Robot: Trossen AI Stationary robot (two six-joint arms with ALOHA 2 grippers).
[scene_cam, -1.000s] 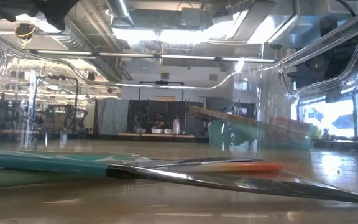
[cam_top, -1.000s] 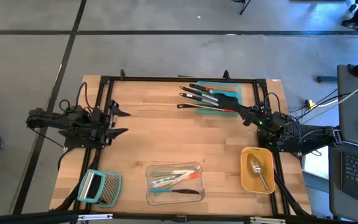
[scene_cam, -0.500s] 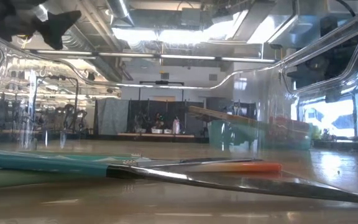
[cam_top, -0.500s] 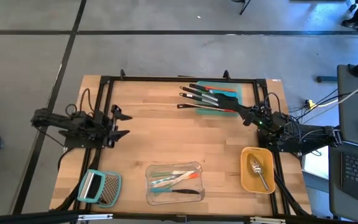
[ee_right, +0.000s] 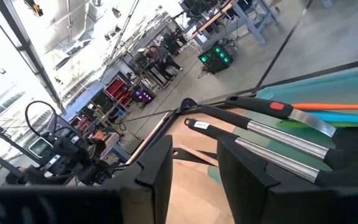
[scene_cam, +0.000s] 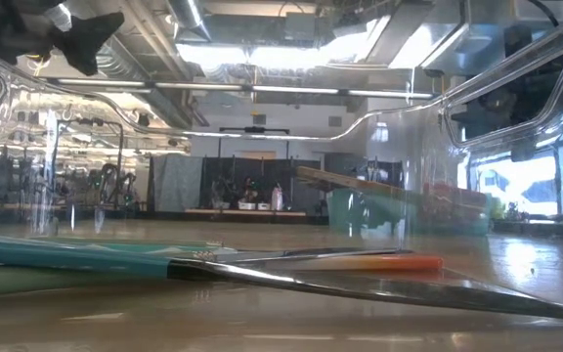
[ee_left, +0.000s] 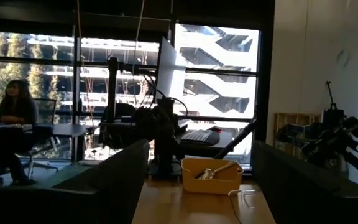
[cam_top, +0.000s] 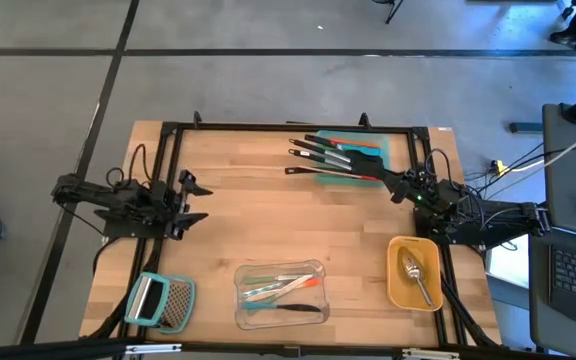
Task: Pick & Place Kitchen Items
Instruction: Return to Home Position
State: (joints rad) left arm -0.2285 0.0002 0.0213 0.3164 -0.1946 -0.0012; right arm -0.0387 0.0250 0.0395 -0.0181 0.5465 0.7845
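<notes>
1. Your left gripper [cam_top: 195, 197] hovers over the left side of the table [cam_top: 268, 225], fingers spread, holding nothing.
2. Your right gripper [cam_top: 390, 187] hovers over the teal bin [cam_top: 343, 179], fingers apart and empty.
3. Black spatulas [cam_top: 320, 155] with steel handles lie in that bin, their ends poking past its rim.
4. 1 silver spoon [cam_top: 414, 272] rests in the yellow bin [cam_top: 396, 290].
5. Slim teal and orange tools [cam_top: 278, 288] lie in the clear bin [cam_top: 243, 272].

Down at table level, a teal tool [scene_cam: 66, 259] lies long across the foreground, with an orange-handled tool [scene_cam: 389, 262] just behind it. The clear container [scene_cam: 428, 147] curves around them. The left gripper [scene_cam: 78, 37] hangs dark, high up. A teal bin [scene_cam: 360, 210] sits far back.
</notes>
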